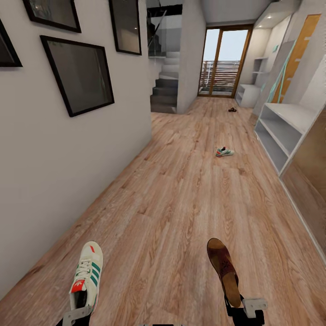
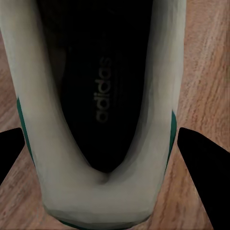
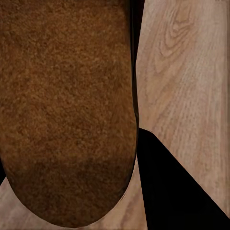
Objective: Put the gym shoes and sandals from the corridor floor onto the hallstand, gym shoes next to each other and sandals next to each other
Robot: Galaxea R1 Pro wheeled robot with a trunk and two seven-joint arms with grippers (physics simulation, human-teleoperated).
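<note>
Left gripper (image 1: 78, 313): bottom left of head view, fingers clasping the heel of a cream-white green-striped sneaker (image 1: 87, 275), toe pointing up-frame.
Right gripper (image 1: 246, 309): bottom right, fingers clamped on a dark-brown tan-insoled sandal (image 1: 224, 270).
Second sneaker (image 1: 224, 152): mid-frame on light-brown plank floor (image 1: 181, 203).
Second sandal (image 1: 232, 109): farther, upper centre.

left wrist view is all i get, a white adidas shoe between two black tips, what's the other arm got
Observer: The right claw carries a brown sandal by its heel, toe pointing ahead.
Operator: any shoes left on the floor
Observer: Yes, the second sneaker lies on the planks further down the corridor, near the white bench on the right.
Operator: and the other sandal
Observer: A small dark shape lies further on, before the glass door; it is too small to tell for sure.
</note>
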